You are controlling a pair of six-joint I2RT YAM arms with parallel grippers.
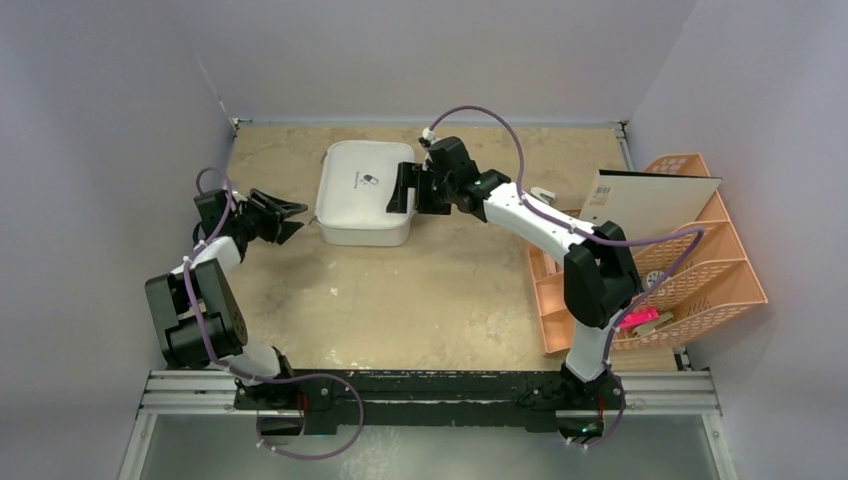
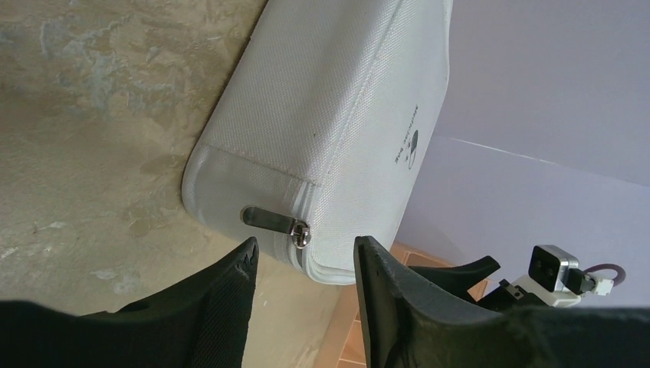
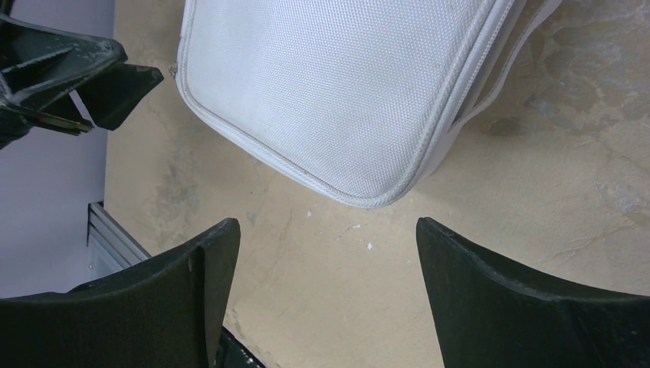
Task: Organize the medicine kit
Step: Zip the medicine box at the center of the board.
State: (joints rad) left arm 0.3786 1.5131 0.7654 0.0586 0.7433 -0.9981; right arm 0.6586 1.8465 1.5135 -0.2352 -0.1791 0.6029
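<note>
1. Medicine kit [image 2: 329,115]: lid print ahead of left gripper [image 2: 305,247] too small to read.
2. Kit's far end, beyond right gripper [image 3: 328,230], cut off at view edge.
3. Pink item [image 1: 637,318] in organizer [image 1: 722,288]: unidentifiable.

The medicine kit [image 1: 365,192] is white with a fine woven texture, a small dark logo [image 1: 369,180] and a silver zipper pull [image 2: 274,220]. Right of it, the lattice organizer [image 1: 722,285] is peach-orange. The worktop [image 1: 440,300] is mottled tan.
</note>
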